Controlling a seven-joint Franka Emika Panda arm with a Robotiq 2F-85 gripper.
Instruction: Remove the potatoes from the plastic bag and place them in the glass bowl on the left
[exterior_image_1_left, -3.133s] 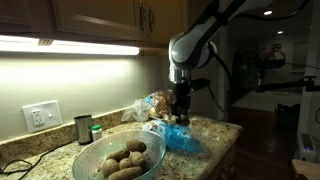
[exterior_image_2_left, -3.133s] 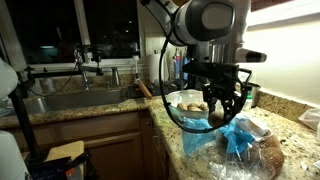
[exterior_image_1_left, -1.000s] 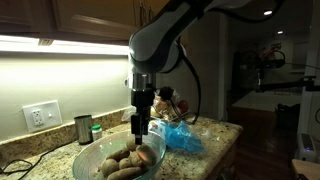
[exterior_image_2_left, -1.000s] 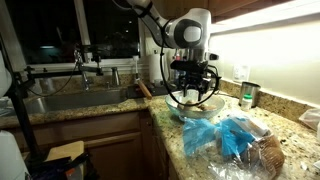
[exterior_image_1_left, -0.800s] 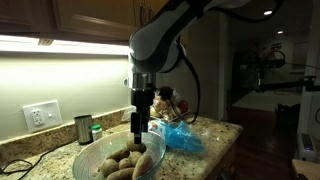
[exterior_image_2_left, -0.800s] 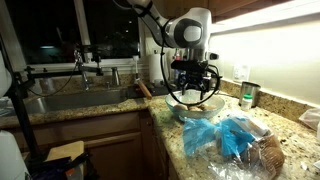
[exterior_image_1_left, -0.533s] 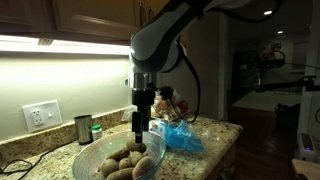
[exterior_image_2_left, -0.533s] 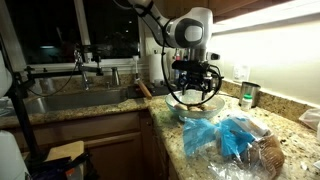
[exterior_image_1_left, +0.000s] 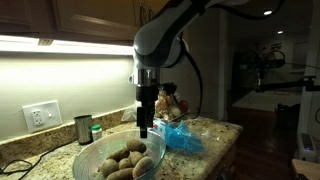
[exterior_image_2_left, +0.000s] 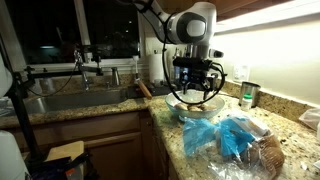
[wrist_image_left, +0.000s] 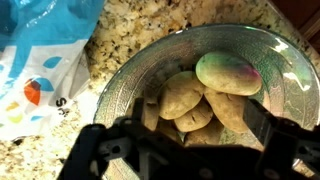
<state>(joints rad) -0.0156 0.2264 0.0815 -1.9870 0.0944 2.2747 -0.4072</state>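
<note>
The glass bowl (exterior_image_1_left: 92, 160) (exterior_image_2_left: 183, 108) (wrist_image_left: 130, 85) stands on the granite counter with several brown potatoes (exterior_image_1_left: 126, 159) (wrist_image_left: 190, 100) piled in it. The blue and clear plastic bag (exterior_image_1_left: 181, 136) (exterior_image_2_left: 226, 136) (wrist_image_left: 40, 70) lies crumpled beside the bowl. My gripper (exterior_image_1_left: 144, 129) (exterior_image_2_left: 197, 93) (wrist_image_left: 195, 135) hangs straight above the bowl, a little over the pile. It is open, and nothing sits between its dark fingers (wrist_image_left: 262, 125). One potato (wrist_image_left: 228, 72) lies on top of the heap.
A metal cup (exterior_image_1_left: 83, 128) and a small white bottle (exterior_image_1_left: 96, 131) stand behind the bowl near a wall outlet (exterior_image_1_left: 40, 116). A bread bag (exterior_image_1_left: 165, 103) (exterior_image_2_left: 268, 156) lies past the plastic bag. A sink (exterior_image_2_left: 70, 100) adjoins the counter.
The gripper has opened over the bowl, let a potato drop onto the pile, and risen slightly.
</note>
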